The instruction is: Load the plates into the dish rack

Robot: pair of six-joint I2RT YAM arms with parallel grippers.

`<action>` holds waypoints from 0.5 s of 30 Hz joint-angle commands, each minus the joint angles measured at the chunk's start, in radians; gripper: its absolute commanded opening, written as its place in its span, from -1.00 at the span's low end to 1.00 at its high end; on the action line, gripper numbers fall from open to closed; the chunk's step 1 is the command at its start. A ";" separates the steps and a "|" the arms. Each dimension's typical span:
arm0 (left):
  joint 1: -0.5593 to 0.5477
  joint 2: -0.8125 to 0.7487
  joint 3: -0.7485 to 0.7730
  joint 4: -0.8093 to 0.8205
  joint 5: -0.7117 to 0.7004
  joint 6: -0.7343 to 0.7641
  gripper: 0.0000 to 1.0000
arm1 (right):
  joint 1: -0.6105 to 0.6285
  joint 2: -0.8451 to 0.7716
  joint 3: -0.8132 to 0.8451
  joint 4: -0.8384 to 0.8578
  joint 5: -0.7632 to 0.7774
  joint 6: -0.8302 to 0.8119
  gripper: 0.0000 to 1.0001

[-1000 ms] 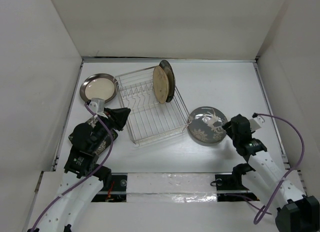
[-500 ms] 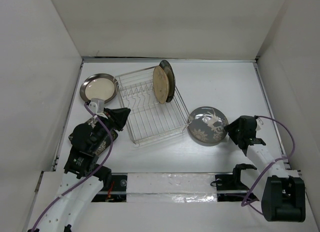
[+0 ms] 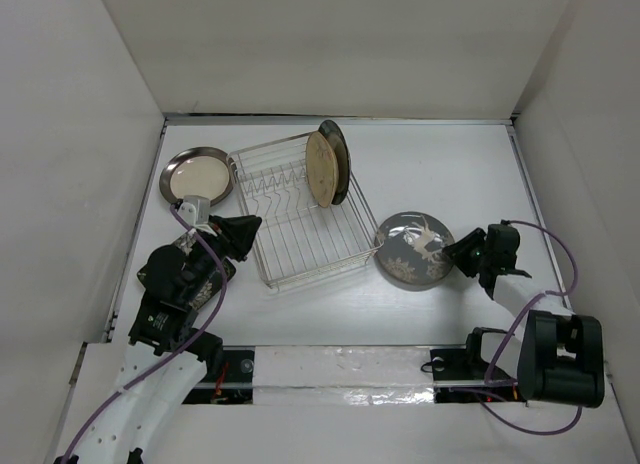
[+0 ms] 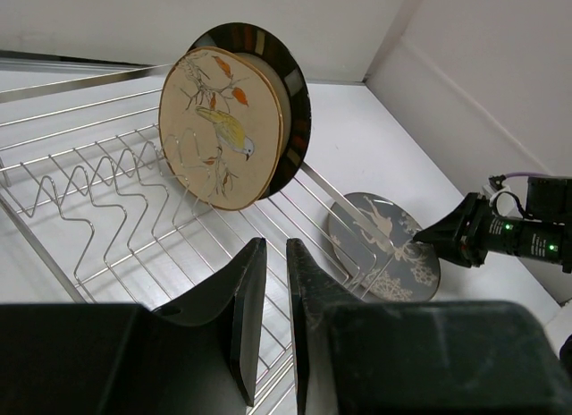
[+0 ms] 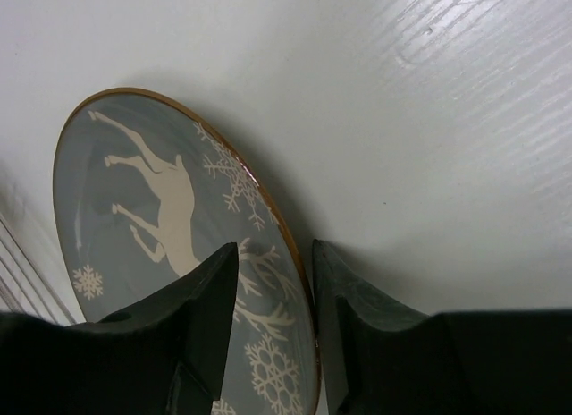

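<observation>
The dish rack stands mid-table. In its far right end a tan bird plate stands upright against a dark plate; both show in the left wrist view, bird plate and dark plate. A grey plate with a white deer lies right of the rack. My right gripper is open, its fingers straddling that plate's right rim. A silver-rimmed cream plate lies left of the rack. My left gripper is shut and empty over the rack's near left side.
White walls enclose the table on the left, back and right. The rack's wire prongs run in a row left of the standing plates. A purple cable loops beside the right arm.
My right arm has folded down low and its gripper has come level with the grey plate's right rim. The left arm and all plates have not moved.
</observation>
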State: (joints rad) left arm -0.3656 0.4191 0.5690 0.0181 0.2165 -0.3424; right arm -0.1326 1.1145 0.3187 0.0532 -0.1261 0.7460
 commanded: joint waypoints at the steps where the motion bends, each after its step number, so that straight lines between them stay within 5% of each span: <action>1: -0.006 0.009 0.026 0.057 0.006 -0.001 -0.74 | -0.033 0.034 0.010 0.033 -0.064 -0.060 -0.13; 9: -0.006 0.017 0.028 0.054 -0.002 -0.001 -0.74 | -0.084 0.056 -0.001 0.056 -0.058 -0.030 -0.89; 15: -0.006 0.029 0.028 0.057 0.001 -0.001 -0.74 | -0.084 -0.105 0.017 -0.030 0.052 -0.008 -1.00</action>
State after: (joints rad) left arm -0.3656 0.4408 0.5690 0.0181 0.2153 -0.3424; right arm -0.2047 1.0969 0.3183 0.0841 -0.1909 0.7387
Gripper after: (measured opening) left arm 0.127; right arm 0.204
